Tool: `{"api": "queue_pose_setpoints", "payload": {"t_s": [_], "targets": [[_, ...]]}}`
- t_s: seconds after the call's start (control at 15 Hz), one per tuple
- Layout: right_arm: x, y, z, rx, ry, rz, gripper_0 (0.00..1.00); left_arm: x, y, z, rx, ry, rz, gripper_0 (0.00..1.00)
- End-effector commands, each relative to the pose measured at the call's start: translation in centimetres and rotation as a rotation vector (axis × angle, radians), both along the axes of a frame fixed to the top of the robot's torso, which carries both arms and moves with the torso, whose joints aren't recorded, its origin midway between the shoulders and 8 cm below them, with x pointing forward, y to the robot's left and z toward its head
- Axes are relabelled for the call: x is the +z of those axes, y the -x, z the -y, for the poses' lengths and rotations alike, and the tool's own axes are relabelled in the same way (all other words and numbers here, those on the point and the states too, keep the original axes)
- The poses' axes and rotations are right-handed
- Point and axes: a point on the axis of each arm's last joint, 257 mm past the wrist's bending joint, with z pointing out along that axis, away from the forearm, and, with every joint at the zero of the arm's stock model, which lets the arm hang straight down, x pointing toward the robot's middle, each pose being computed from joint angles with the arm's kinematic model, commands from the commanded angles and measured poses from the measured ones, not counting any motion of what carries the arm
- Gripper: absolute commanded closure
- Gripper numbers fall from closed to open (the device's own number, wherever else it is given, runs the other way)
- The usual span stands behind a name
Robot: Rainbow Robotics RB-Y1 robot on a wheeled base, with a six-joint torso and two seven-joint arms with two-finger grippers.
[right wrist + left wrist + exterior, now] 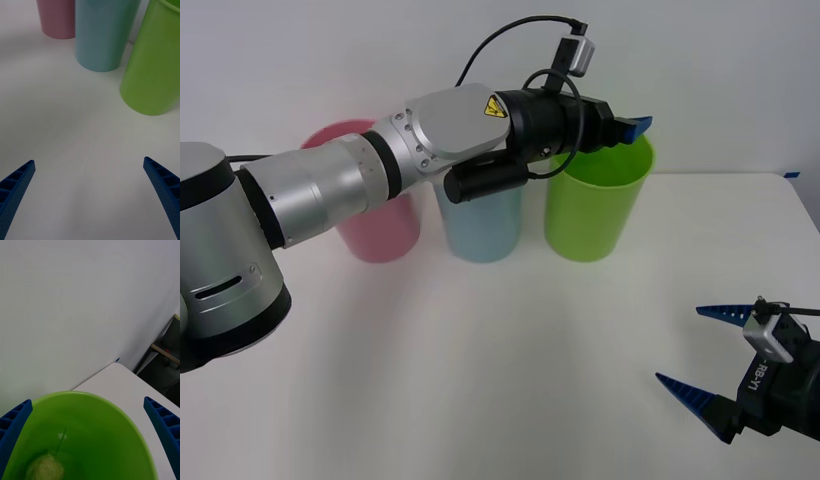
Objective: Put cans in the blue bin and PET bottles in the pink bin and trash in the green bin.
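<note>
Right gripper idles wide open, lower right. Left gripper, spread wide and empty, hangs over the green bin; trash lies inside. Next: withdraw clear.

Looks like a lab or robot test room, not anybody's home. Plain white surface pushed up against a bare white wall, nothing decorative anywhere. Three plain plastic bins, pink, blue and green, stand in a tidy row like a staged setup. A bit of blue tape marks the surface's far edge, and some dark furniture sits off in the corner.
</note>
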Motion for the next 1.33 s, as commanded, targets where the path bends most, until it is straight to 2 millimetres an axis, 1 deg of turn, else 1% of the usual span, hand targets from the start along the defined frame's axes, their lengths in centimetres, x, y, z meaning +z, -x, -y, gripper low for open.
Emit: {"api": "queue_pose_setpoints", "payload": {"t_s": [0.07, 0.13, 0.27, 0.47, 0.53, 0.6, 0.73, 0.87, 1.07, 1.13, 1.2, 1.33], "targets": [[0.0, 0.0, 0.0, 0.000, 0.000, 0.000, 0.00, 4.5, 0.2, 0.7, -0.017, 0.073, 0.042, 0.00], [0.0, 0.0, 0.0, 0.000, 0.000, 0.000, 0.00, 6.6, -0.1, 0.6, -0.019, 0.090, 0.091, 0.00], [0.0, 0.0, 0.0, 0.000, 0.000, 0.000, 0.00, 9.4, 0.0, 0.6, -0.025, 0.121, 0.140, 0.00], [0.0, 0.0, 0.0, 0.000, 0.000, 0.000, 0.00, 12.3, 0.2, -0.1, -0.044, 0.135, 0.207, 0.00], [0.0, 0.0, 0.0, 0.000, 0.000, 0.000, 0.00, 13.5, 0.5, -0.5, -0.069, 0.164, 0.211, 0.00], [0.0, 0.0, 0.0, 0.000, 0.000, 0.000, 0.00, 15.4, 1.2, -1.3, -0.109, 0.206, 0.226, 0.00], [0.0, 0.0, 0.0, 0.000, 0.000, 0.000, 0.00, 17.0, 2.6, -3.0, -0.160, 0.257, 0.248, 0.00], [0.0, 0.0, 0.0, 0.000, 0.000, 0.000, 0.00, 18.2, 4.2, -5.4, -0.213, 0.290, 0.276, 0.00], [0.0, 0.0, 0.0, 0.000, 0.000, 0.000, 0.00, 19.1, 5.8, -8.6, -0.251, 0.308, 0.317, 0.00], [0.0, 0.0, 0.0, 0.000, 0.000, 0.000, 0.00, 19.2, 6.6, -10.0, -0.268, 0.313, 0.331, 0.00], [0.0, 0.0, 0.0, 0.000, 0.000, 0.000, 0.00, 19.0, 7.0, -11.2, -0.278, 0.313, 0.339, 0.00], [0.0, 0.0, 0.0, 0.000, 0.000, 0.000, 0.00, 17.5, 8.5, -13.5, -0.288, 0.292, 0.360, 0.00]]}}
